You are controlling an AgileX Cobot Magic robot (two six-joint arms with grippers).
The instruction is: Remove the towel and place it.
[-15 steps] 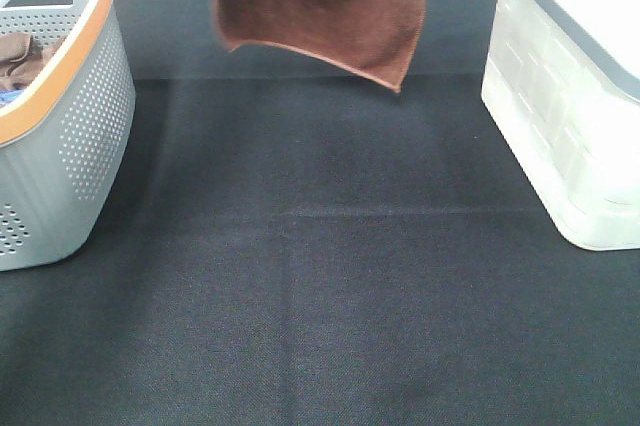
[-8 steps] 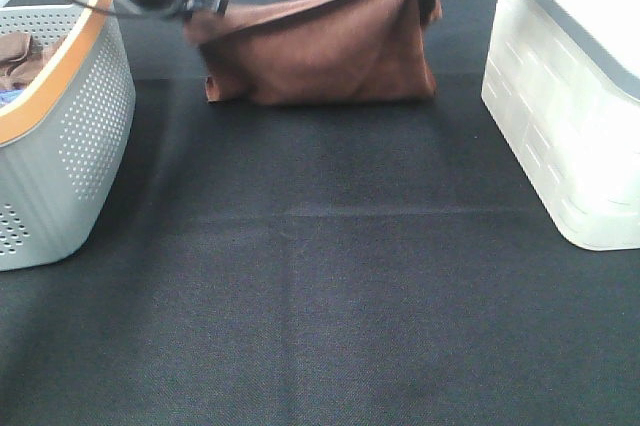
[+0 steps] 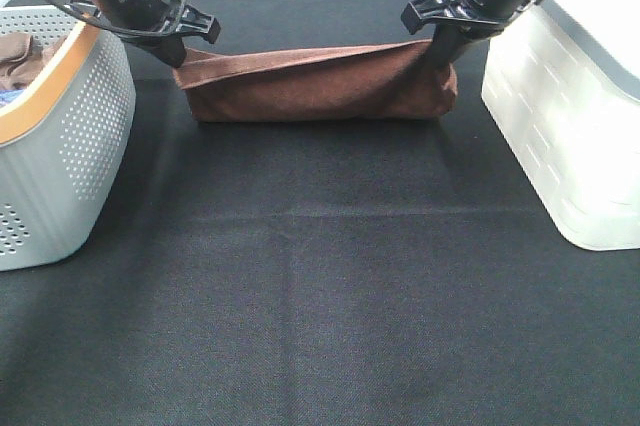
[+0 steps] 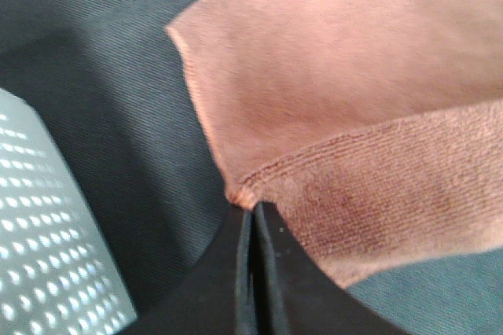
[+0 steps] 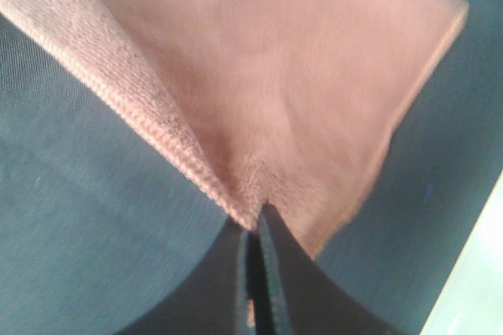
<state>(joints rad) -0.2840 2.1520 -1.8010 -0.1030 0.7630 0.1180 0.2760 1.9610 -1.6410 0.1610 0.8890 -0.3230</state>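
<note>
Pincer on the left [image 4: 253,209]: pressed tight on one hemmed corner of the towel [image 3: 320,91]. Right pincer [image 5: 255,229]: pinched likewise on the opposite corner, hem running into the jaws.

Lies stretched between the two as a long, low fold on the far part of the black counter [image 3: 320,296], with the grey perforated basket [image 3: 80,136] to one side and the white storage box [image 3: 560,116] to the other. Touches neither.

Seems light, soft and limp: sags along the upper edge and collapses on itself with no stiffness. Not fragile; napped pile, so unlikely to slip. Best taken at the stitched corners, as now, to keep it spread rather than bunched.

Against half a second ago: sits much flatter, no longer draped tall, with both arms lower and further into the high view. Against a second ago: no longer hanging high near the top edge, arms out of sight.
</note>
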